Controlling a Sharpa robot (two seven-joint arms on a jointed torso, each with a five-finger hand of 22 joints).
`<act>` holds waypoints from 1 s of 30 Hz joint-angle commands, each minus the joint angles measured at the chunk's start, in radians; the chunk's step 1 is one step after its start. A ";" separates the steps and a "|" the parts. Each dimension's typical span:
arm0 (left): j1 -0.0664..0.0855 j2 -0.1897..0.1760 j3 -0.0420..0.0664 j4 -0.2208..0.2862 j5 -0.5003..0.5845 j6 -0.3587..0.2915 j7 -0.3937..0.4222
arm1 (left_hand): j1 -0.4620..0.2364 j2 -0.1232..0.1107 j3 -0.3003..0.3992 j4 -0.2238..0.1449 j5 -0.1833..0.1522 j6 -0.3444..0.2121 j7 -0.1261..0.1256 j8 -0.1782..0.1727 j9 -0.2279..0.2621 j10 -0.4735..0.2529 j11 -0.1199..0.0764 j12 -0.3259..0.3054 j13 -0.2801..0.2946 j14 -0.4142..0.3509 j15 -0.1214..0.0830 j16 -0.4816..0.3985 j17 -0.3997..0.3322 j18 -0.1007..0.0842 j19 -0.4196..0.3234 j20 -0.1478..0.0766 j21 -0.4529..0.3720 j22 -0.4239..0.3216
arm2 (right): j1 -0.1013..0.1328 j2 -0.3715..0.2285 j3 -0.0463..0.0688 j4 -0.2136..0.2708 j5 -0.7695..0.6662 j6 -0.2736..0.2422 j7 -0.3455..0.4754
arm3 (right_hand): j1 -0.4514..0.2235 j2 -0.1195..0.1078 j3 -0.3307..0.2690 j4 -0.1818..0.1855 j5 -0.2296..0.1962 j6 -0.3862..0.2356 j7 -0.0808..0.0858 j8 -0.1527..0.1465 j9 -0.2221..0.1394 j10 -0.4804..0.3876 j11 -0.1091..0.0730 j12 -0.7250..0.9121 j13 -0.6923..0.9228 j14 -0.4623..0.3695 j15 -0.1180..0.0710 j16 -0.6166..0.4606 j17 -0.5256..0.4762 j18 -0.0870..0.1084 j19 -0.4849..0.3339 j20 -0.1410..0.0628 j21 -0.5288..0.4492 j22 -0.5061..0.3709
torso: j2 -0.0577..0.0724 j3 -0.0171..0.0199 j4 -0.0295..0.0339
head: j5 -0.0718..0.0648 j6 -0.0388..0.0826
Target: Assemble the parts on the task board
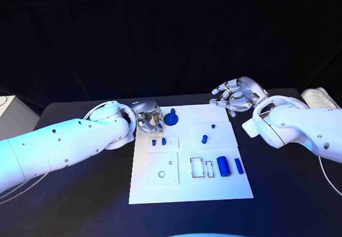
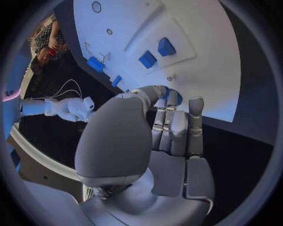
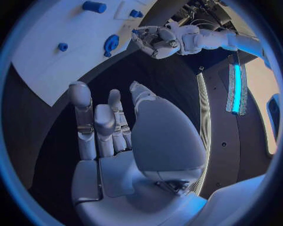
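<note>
Left hand (image 1: 150,119) moves just above the far left edge of the board (image 1: 189,189), fingers curled together; whether they pinch the round blue part (image 1: 171,118) beside them I cannot tell. Right hand (image 1: 235,94) hovers over the black tabletop (image 1: 296,197) past the board's far right corner, fingers apart, holding nothing. Two blue cylinders (image 1: 223,166) lie near the board's right edge, smaller blue pegs (image 1: 158,142) mid-board.

The board (image 1: 187,186) looks smooth matt white plastic, the parts (image 1: 223,166) glossy blue plastic, the table (image 1: 296,197) matt black, the hands (image 1: 235,95) shiny silver metal.
</note>
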 commanded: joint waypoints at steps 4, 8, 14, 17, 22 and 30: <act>-0.001 0.010 -0.002 -0.011 0.014 0.044 -0.005 | -0.013 -0.002 0.006 0.000 -0.002 0.007 -0.002 -0.005 0.001 0.004 0.000 -0.006 0.001 0.002 0.000 0.004 -0.003 -0.003 -0.012 -0.001 0.000 -0.004 | 0.000 0.000 0.000 0.003 -0.008 0.009 0.011 | -0.002 -0.007 0.005 0.001 0.003 -0.005 0.003 0.007 0.001 -0.007 -0.002 -0.002 -0.001 -0.007 0.000 -0.007 0.001 0.009 -0.002 0.004 -0.004 -0.001 | 0.001 -0.0007 -0.0007 | 0.001 -0.002; -0.007 0.019 -0.004 -0.021 0.009 0.046 -0.006 | -0.014 -0.002 0.007 0.000 -0.002 0.007 -0.003 -0.005 0.001 0.005 0.000 -0.007 0.001 0.003 0.000 0.004 0.001 -0.004 -0.009 -0.001 0.001 -0.002 | 0.000 0.001 0.000 0.003 -0.009 0.008 0.012 | -0.002 -0.007 0.005 0.001 0.003 -0.005 0.003 0.007 0.001 -0.007 -0.002 -0.002 -0.001 -0.007 0.000 -0.007 0.001 0.009 -0.002 0.004 -0.004 -0.001 | 0.001 -0.0009 -0.0011 | 0.000 -0.004; -0.015 0.024 -0.006 -0.030 0.006 0.049 -0.007 | -0.014 -0.002 0.007 -0.001 -0.002 0.007 -0.003 -0.006 0.001 0.005 0.000 -0.008 0.001 0.003 0.000 0.004 -0.001 -0.004 -0.010 -0.001 0.001 -0.002 | 0.000 0.000 0.000 0.003 -0.008 0.007 0.012 | -0.002 -0.007 0.005 0.001 0.003 -0.005 0.003 0.007 0.001 -0.007 -0.002 -0.002 -0.001 -0.007 0.000 -0.007 0.001 0.009 -0.002 0.004 -0.004 -0.001 | 0.000 -0.0002 0.0002 | 0.000 -0.006; -0.017 0.024 -0.006 -0.032 0.005 0.052 -0.008 | -0.013 -0.002 0.008 -0.002 -0.002 0.007 -0.003 -0.006 0.002 0.005 0.000 -0.009 0.001 0.003 0.000 0.004 -0.001 -0.004 -0.010 -0.001 0.001 -0.002 | 0.000 0.000 0.000 0.004 -0.006 0.007 0.012 | -0.002 -0.007 0.005 0.001 0.003 -0.005 0.003 0.007 0.001 -0.007 -0.002 -0.002 -0.001 -0.007 0.000 -0.007 0.001 0.009 -0.002 0.004 -0.004 -0.001 | 0.000 0.0004 0.0002 | 0.000 -0.005; -0.018 0.025 -0.007 -0.034 0.004 0.059 -0.009 | -0.013 -0.001 0.009 -0.004 -0.002 0.007 -0.004 -0.007 0.002 0.006 0.000 -0.010 0.002 0.001 -0.001 0.004 -0.003 -0.003 -0.011 -0.001 0.000 -0.003 | 0.000 -0.001 0.000 0.004 -0.006 0.006 0.012 | -0.002 -0.007 0.005 0.001 0.003 -0.005 0.003 0.007 0.001 -0.007 -0.002 -0.002 -0.001 -0.007 0.000 -0.007 0.001 0.009 -0.002 0.004 -0.004 -0.001 | 0.000 -0.0006 0.0000 | 0.000 -0.007; -0.018 0.026 -0.007 -0.038 0.000 0.055 -0.014 | -0.010 0.001 0.013 -0.010 -0.002 0.009 -0.004 -0.008 0.003 0.010 -0.001 -0.014 0.003 0.000 -0.001 0.003 -0.006 -0.003 -0.014 -0.002 0.000 -0.004 | 0.000 -0.002 0.000 0.004 -0.005 0.006 0.013 | -0.002 -0.007 0.005 0.001 0.003 -0.005 0.003 0.007 0.001 -0.007 -0.002 -0.002 -0.001 -0.007 0.000 -0.007 0.001 0.009 -0.002 0.004 -0.004 -0.001 | -0.001 -0.0004 -0.0003 | 0.000 -0.005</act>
